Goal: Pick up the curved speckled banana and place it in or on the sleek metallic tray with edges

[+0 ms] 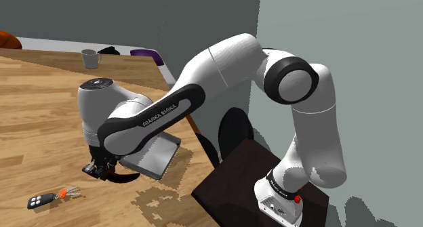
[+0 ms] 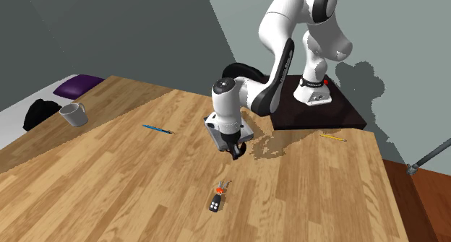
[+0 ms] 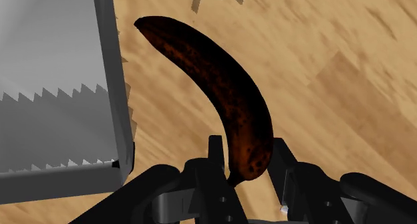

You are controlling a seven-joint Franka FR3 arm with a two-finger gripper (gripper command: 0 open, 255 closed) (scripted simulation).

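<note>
Gripper (image 3: 248, 152) pinching the near end of the banana (image 3: 220, 89), just beside the tray (image 3: 60, 89).

The two black fingers (image 3: 215, 156) press on either side of the dark brown, speckled banana's end. Its long axis runs straight away from the hand, roughly along the tray's raised edge. The hollow of its curve faces the tray, and the far tip leans toward that grey rim with bare wood between them. Whether it is off the table (image 1: 41, 124) I cannot tell. From the stand (image 1: 237, 185) the arm (image 1: 224, 63) rises, folds at the elbow and slopes down, the hand pointing at the tabletop by the tray's (image 1: 159, 158) corner. Beyond lies a key fob (image 2: 215, 203), and a grey mug (image 2: 74, 115) stands well apart near the table's far edge.
</note>
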